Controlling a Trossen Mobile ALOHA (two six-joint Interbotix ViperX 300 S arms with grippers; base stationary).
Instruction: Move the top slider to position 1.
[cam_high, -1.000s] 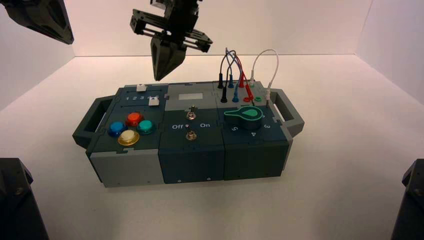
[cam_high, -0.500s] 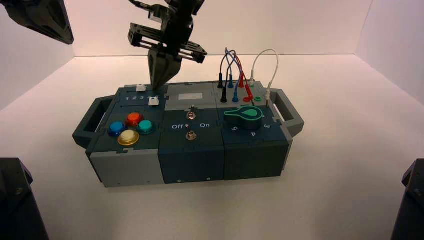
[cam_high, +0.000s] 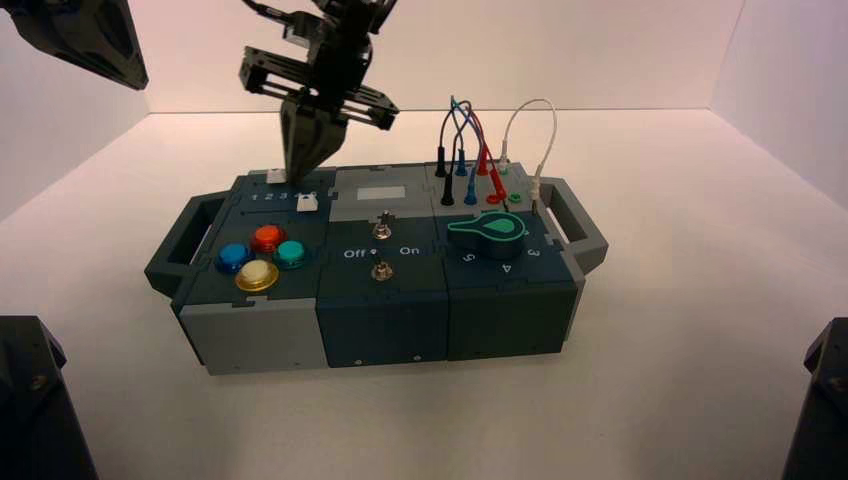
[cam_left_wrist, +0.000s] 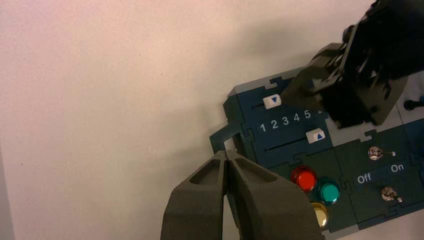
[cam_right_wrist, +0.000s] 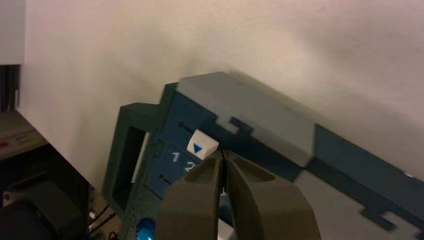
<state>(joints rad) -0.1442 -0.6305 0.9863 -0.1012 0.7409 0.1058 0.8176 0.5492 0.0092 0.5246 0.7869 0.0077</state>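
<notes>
Two grippers: one worked at the box, one waited high up.
Right gripper (cam_high: 299, 160): fingers pressed together, tip pointing down at the box's rear left corner; in the right wrist view (cam_right_wrist: 224, 156) the tip touched the side of the top slider.
Top slider (cam_high: 276, 176): small white cube on the rear track of the dark teal panel; the left wrist view (cam_left_wrist: 272, 101) placed it above the printed 1 and 2, near the track's left end.
Slider marking: blue triangle on its top face (cam_right_wrist: 202, 145), pointing toward the numeral row.
Track axis: ran left to right across the box, parallel to the numerals.
Position 1 (cam_left_wrist: 263, 127): first numeral of the white "1 2 3 4 5" row, just left of the slider's place.
Lower slider (cam_high: 307, 202): white, at the right end of its track, beside the 5.
Change since a second before: the right gripper had come down from above the box and leftward; the top slider had shifted left with it, from about the 3.
Left gripper (cam_left_wrist: 228, 156): fingers together, held high over the table (cam_high: 680, 300) off the box's left end.
Box (cam_high: 380, 300): four round coloured buttons (cam_high: 260, 256) sat in front of the sliders.
</notes>
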